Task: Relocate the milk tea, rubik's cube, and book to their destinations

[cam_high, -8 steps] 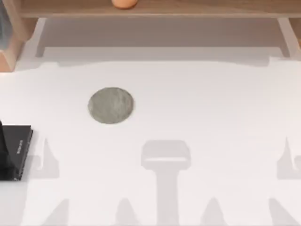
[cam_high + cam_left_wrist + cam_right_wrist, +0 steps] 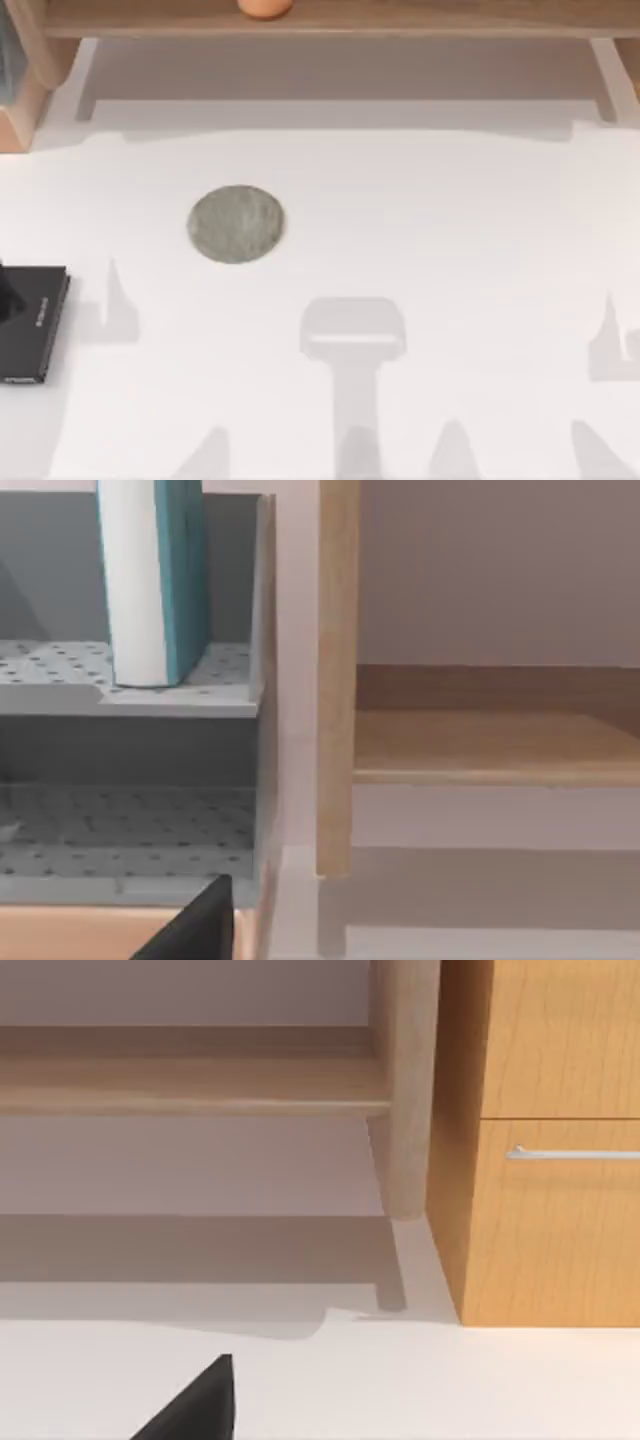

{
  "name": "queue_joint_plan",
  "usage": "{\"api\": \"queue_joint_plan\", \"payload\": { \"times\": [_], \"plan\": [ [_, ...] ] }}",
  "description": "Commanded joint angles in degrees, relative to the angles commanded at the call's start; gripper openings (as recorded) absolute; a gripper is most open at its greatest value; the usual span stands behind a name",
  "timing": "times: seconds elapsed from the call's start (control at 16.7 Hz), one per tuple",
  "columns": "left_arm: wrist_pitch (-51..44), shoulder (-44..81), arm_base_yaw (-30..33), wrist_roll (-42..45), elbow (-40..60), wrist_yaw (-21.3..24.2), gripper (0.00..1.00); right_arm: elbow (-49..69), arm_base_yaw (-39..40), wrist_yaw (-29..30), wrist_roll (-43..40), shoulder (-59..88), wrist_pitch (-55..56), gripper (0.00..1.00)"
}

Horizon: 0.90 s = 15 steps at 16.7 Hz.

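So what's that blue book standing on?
The book stands upright on a grey shelf dotted with small holes, close to the rack's side wall. A second dotted shelf lies below it. What is behind the book is hidden.

top cam: straight down on the desk point(image 2: 420, 230) | left wrist: low, close, facing grey rack point(image 2: 130, 680) | right wrist: low, facing drawer cabinet point(image 2: 540, 1160) | both wrists share the wooden shelf point(image 2: 490, 740)

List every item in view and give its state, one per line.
milk tea: on the wooden shelf at the table's back, not yet moved.
book: upright on a grey perforated rack shelf, untouched.
coaster: flat on the table, bare.
black book: flat at the table's left edge, nothing on it.
drawer: closed.
left end effector: facing the rack.
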<state>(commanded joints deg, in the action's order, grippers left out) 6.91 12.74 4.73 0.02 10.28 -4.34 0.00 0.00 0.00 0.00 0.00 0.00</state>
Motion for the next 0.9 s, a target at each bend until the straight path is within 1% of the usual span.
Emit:
{"api": "queue_joint_plan", "payload": {
  "times": [0.24, 0.72, 0.9],
  "plan": [
    [8.87, 20.47, 6.12, 0.05, 13.23, -5.57, 1.00, 0.00, 0.00, 0.00, 0.00, 0.00, 0.00, 1.00],
    [27.90, 73.66, 19.30, 0.24, 41.64, -17.59, 1.00, 0.00, 0.00, 0.00, 0.00, 0.00, 0.00, 1.00],
    [33.44, 88.12, 23.18, 0.31, 49.93, -21.09, 1.00, 0.00, 0.00, 0.00, 0.00, 0.00, 0.00, 1.00]
  ]
}}
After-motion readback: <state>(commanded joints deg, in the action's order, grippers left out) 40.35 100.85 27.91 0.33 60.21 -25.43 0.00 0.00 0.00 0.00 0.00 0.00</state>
